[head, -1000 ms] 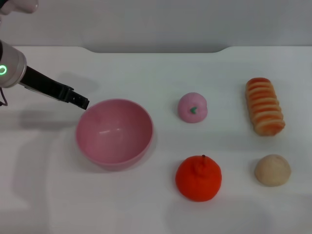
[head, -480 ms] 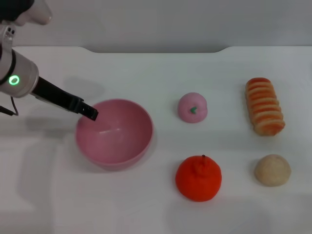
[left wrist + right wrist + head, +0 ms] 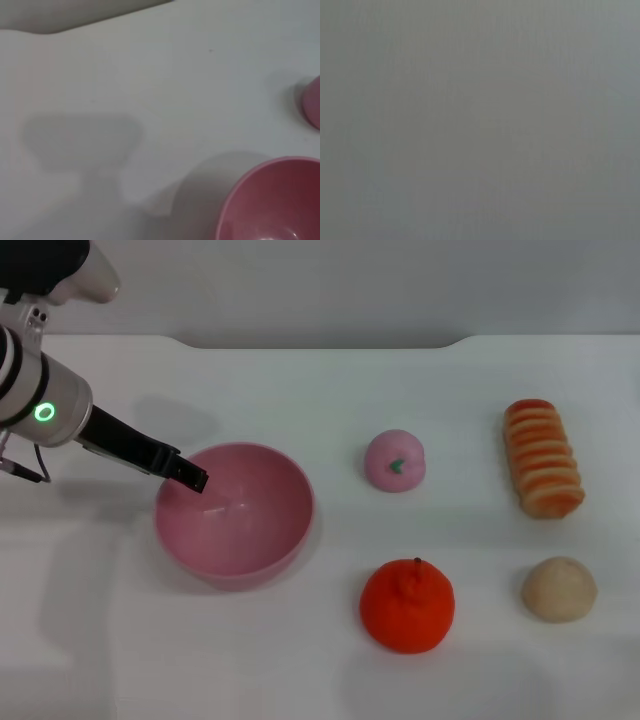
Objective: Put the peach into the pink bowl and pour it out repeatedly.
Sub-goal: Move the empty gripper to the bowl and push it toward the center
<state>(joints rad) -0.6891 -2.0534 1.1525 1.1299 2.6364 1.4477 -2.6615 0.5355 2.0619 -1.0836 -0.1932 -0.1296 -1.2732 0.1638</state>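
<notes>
The left gripper hangs at the pink bowl's ten-o'clock rim — finger state cannot be told. The peach sits on the worktop, well apart at the bowl's two o'clock.

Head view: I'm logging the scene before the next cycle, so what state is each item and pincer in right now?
pink bowl: upright, empty, on the table.
peach: on the table, outside the bowl, untouched.
orange fruit: resting on the table.
beige ball: resting on the table.
striped bread roll: lying on the table.
left pincer: at the bowl's far-left rim, holding nothing visible.
right pincer: not in view.
</notes>
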